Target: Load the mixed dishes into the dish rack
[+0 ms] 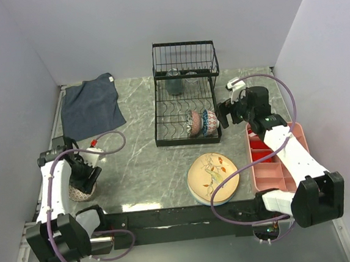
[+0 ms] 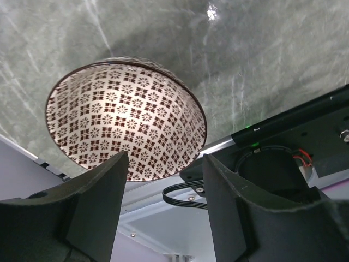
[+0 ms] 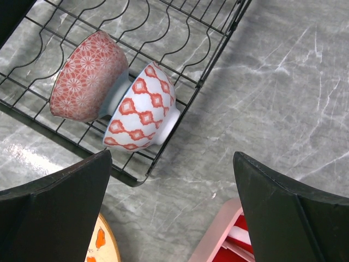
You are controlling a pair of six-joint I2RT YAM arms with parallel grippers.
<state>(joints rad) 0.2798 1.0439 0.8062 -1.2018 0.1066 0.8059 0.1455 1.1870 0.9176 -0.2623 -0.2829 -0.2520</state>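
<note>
The black wire dish rack (image 1: 175,115) stands at the back centre. A pinkish bowl (image 1: 193,122) and a bowl with a diamond pattern (image 1: 210,122) lean on their sides in its front right corner; both also show in the right wrist view, pinkish (image 3: 82,82) and diamond-patterned (image 3: 142,109). A clear glass (image 1: 174,82) stands at the rack's back. The peach plate (image 1: 213,177) lies flat near the front edge. My right gripper (image 1: 224,113) (image 3: 172,158) is open and empty, just right of the rack's corner. My left gripper (image 1: 85,174) (image 2: 165,164) is open over a brown-and-white patterned bowl (image 2: 125,120) (image 1: 79,191), whose near rim lies between the fingers. The mug is not clearly seen.
A dark blue cloth (image 1: 90,105) lies at the back left. A pink compartmented tray (image 1: 280,158) with red pieces sits at the right, under the right arm; its corner shows in the right wrist view (image 3: 215,248). The left bowl sits close to the table's front left edge.
</note>
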